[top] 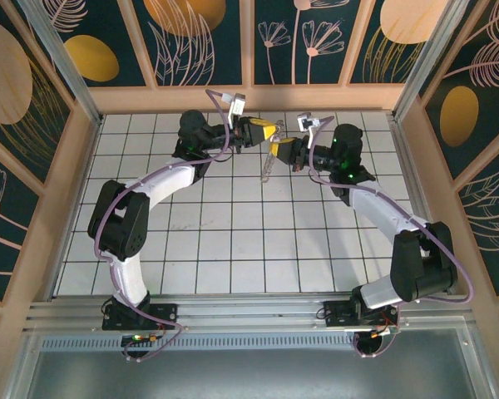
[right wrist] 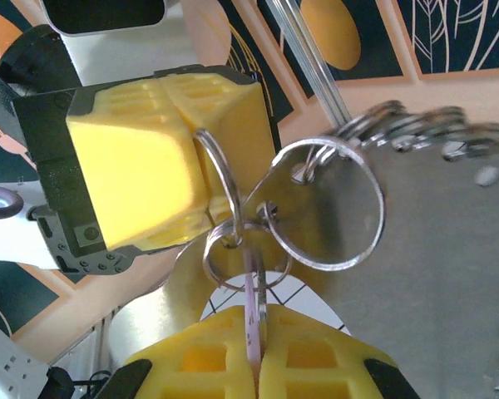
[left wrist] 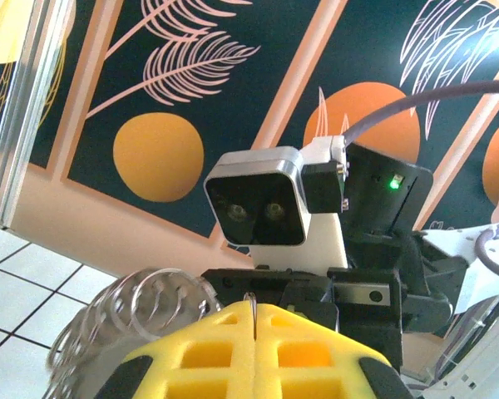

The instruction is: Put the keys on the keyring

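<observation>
My left gripper (top: 271,133) and right gripper (top: 285,148) meet tip to tip above the back middle of the table. In the left wrist view the left gripper (left wrist: 255,314) is shut on the thin wire of the keyring (left wrist: 255,301). In the right wrist view the right gripper (right wrist: 256,337) is shut on the pale pink key (right wrist: 252,312). A small split ring (right wrist: 233,249) at the key's head hangs around the keyring (right wrist: 219,179), which sticks out of the left gripper (right wrist: 195,133). A second large hoop (right wrist: 341,208) is linked there too.
A long chain of small metal rings (right wrist: 449,249) (top: 269,169) hangs from the linked hoops and dangles below the grippers over the white tiled table (top: 233,249). Patterned walls (top: 299,41) close in the back and sides. The right arm's wrist camera (left wrist: 262,208) faces the left wrist closely.
</observation>
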Controlling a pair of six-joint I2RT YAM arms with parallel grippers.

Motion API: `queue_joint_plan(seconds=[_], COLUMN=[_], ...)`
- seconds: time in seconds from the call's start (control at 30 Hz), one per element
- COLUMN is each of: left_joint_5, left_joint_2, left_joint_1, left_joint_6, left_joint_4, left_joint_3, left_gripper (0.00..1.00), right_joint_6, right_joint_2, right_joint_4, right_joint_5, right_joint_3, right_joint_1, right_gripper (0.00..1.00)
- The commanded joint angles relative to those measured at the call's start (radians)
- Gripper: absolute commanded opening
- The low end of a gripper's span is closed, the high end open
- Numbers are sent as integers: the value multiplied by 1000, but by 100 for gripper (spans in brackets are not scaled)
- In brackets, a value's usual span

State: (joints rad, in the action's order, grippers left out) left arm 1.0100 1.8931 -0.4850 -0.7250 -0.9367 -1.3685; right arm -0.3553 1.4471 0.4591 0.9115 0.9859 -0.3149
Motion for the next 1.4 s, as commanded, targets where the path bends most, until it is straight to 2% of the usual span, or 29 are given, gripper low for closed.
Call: queue_joint_plan(seconds=[0.0,0.33,0.53,0.7,1.0,1.07,1.27,1.37], left_joint_5=[6,7,-52,-69,-88,-87,-57,-30], left_joint_2=[-37,-32,-58,-65,-85,-89,-78,-66], left_joint_1=[-7,-17,-17,-17,-17,-17,-17,-17], left_joint_6=[45,94,227,270,331,331,287,246], left_joint_4=[20,80,226,265,330,331,283,244], left_joint_3=[-4,-5,0,5,11,11,11,8], left_gripper=[0,0,0,0,0,0,0,0], right_joint_6=[40,98,194,259,336,344,323,321], right_joint_2=[-10,20,0,-6,-6,-3,-12,5], right_joint_4=[-63,-210,-424,-574,-766,-783,-697,-671], right_joint_5=[-13,-36,-66,-97,-227,-241,-146,-137], right_joint_3=[71,168,234,298,386,392,339,332], right_joint_1=[2,9,47,52,50,49,42,21], right_gripper=[0,0,0,0,0,0,0,0])
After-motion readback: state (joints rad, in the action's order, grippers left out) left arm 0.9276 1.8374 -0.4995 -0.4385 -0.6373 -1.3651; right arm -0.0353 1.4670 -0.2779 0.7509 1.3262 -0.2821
